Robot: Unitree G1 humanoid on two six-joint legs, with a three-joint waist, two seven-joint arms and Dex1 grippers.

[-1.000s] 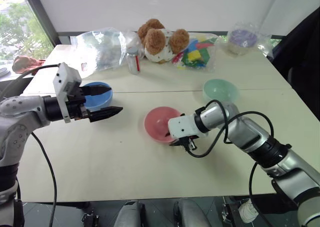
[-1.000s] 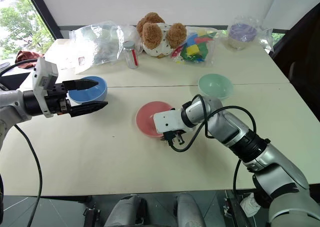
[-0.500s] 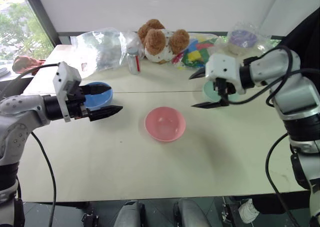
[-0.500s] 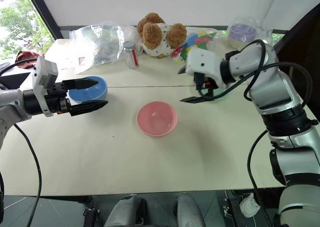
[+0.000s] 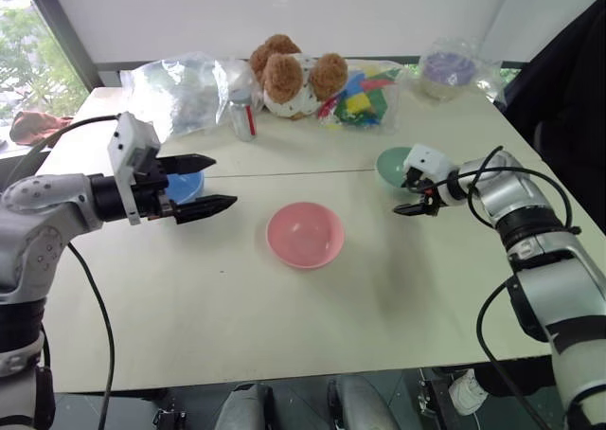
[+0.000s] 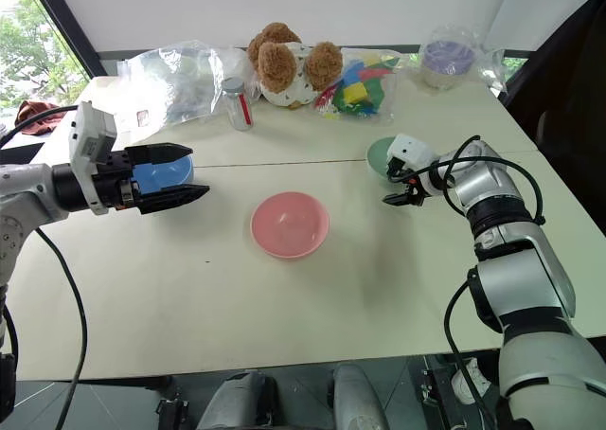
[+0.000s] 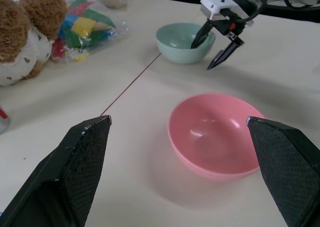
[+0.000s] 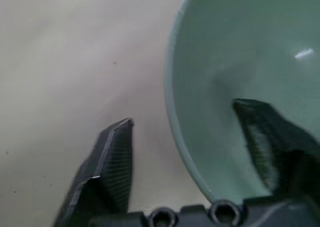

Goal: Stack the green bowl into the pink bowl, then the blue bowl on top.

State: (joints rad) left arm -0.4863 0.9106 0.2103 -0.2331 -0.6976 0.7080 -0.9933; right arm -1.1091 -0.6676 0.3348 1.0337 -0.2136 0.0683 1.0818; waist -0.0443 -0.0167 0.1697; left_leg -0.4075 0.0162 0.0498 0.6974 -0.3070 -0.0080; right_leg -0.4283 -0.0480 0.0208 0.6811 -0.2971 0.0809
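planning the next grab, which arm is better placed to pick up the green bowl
Right. The right claw already straddles the green bowl rim, one finger inside and one outside, jaws open. The left claw hovers open near the blue bowl, across the table past the pink bowl.

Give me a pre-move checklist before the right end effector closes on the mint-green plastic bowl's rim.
1. Right end effector straddles the rim of the mint-green plastic bowl, one finger inside, one outside: ok.
2. Rim clamped: not ok, a gap shows on both sides of the rim.
3. Salmon-pink plastic bowl upright and empty, ready to receive: ok.
4. Sky-blue plastic bowl on the table, apart from the pink one: ok.
5. Left end effector open, holding nothing: ok.
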